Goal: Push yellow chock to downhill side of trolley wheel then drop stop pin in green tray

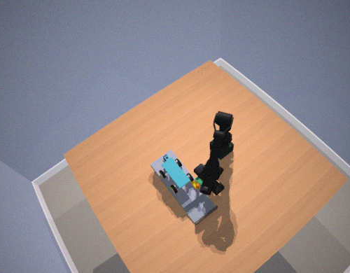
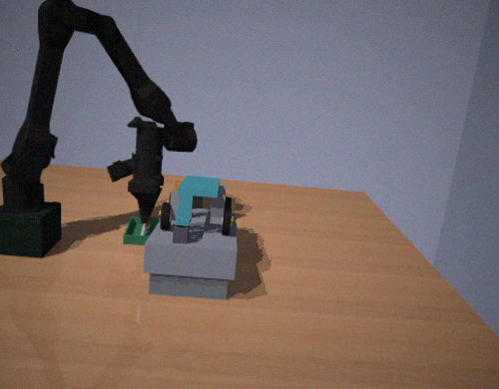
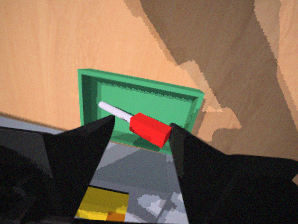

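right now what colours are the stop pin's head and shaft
Red head, whitish shaft on the stop pin; clearest in the wrist view.

Beyond the wooden table (image 1: 140,147) (image 2: 309,319) (image 3: 40,55), we see blue-grey walls (image 1: 108,63) (image 2: 309,90); below it, greyish floor tiles (image 1: 68,206).

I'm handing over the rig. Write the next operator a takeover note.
Claw: open, fingertips low at the tray, one right beside the pin's red head.
Stop pin: out of the ramp, at the green tray; whether it has fully settled inside is unclear.
Trolley: on the ramp.
Chock: at a downhill wheel; firm contact can't be confirmed.
Left: confirm the pin is in, then withdraw the claw, open, without touching the trolley.
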### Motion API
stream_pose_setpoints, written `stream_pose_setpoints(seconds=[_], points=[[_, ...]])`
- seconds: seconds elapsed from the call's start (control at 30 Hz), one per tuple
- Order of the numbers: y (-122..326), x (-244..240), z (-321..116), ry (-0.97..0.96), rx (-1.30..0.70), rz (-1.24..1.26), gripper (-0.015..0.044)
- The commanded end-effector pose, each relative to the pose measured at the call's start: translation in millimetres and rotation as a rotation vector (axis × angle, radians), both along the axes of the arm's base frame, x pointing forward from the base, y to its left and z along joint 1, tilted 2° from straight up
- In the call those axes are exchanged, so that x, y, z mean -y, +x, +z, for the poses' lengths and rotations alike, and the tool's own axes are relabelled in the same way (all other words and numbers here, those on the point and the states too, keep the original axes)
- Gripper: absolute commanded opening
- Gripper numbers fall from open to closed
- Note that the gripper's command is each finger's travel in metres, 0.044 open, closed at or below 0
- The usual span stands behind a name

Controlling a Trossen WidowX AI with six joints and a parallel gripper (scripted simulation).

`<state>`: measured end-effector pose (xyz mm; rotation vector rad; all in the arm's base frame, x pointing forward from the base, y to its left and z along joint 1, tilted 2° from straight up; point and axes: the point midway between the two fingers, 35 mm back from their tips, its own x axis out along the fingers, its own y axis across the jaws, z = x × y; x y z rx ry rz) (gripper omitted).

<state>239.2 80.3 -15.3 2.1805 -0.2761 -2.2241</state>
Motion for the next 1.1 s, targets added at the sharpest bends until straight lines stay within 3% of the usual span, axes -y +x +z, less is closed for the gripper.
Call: stream_pose_setpoints(seconds=[0.0, 0.4, 0.53, 1.07], points=[[0.1, 0.1, 0.2, 0.0, 0.0, 0.0, 0.034], [-0.8, 1.2, 24.4, 0.0, -0.003, -0.007, 0.034], [-0.7, 1.5, 35.2, 0.0, -0.003, -0.007, 0.044], [0.5, 2.8, 86.4, -0.001, -0.002, -0.007, 0.044]])
